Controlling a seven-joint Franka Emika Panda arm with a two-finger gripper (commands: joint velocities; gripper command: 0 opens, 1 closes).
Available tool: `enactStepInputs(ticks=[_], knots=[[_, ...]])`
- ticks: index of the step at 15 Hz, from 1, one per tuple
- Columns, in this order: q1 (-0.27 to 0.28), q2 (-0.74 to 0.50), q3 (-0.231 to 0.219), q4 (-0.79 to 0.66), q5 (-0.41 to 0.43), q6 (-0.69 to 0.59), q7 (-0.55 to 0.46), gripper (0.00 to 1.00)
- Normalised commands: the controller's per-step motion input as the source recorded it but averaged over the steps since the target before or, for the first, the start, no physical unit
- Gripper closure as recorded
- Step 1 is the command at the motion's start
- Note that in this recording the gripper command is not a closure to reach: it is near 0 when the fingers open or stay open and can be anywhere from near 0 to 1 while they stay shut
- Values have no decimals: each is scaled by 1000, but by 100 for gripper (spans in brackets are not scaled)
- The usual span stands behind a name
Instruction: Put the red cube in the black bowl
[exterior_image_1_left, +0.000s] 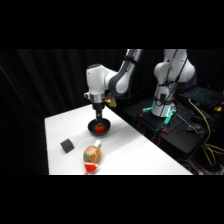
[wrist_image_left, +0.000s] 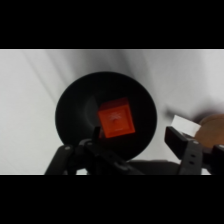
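One egg-shaped toy (exterior_image_1_left: 92, 159) lies nearest on the desk (exterior_image_1_left: 145, 155), a grey cube (exterior_image_1_left: 67, 145) to its left. Farther back, the red cube (wrist_image_left: 116, 118) sits inside the black bowl (wrist_image_left: 75, 107); above it the fingers (wrist_image_left: 182, 145) stand spread wide, holding nothing.

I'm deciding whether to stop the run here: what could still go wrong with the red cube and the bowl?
The small red cube already lies inside the glossy black bowl, with the gripper directly above it. If the gripper drops any lower, it might hit the bowl's rim and shift the bowl. The tan egg-shaped toy stands nearby, so a sideways retreat might knock it.
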Motion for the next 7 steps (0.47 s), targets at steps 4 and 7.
enactStepInputs(ticks=[4,7], knots=[[73,-638,18,-158,-254,-495,83,0],[-53,-522,112,-2,-37,-537,-31,0]])
